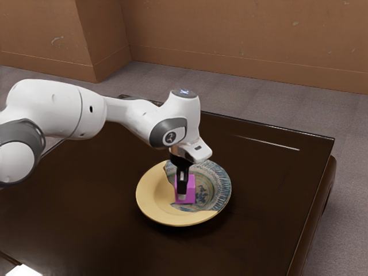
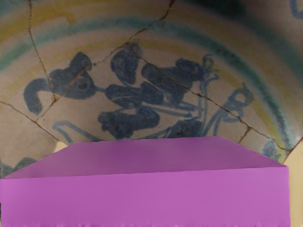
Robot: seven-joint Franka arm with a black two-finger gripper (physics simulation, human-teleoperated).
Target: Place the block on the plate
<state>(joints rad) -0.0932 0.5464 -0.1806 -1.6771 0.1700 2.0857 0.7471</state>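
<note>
Cannot tell the gripper (image 1: pixel 182 196) for open or for closed. In the exterior view, see the purple block (image 1: pixel 191 192) at its lower end, partly behind it, within the rim of the plate (image 1: pixel 150 195).

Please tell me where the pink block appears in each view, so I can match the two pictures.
Exterior view: the block is below the picture's centre, seen against the plate.
Wrist view: the block is large along the lower edge.
Shared landmark: the plate's blue painted figure.
</note>
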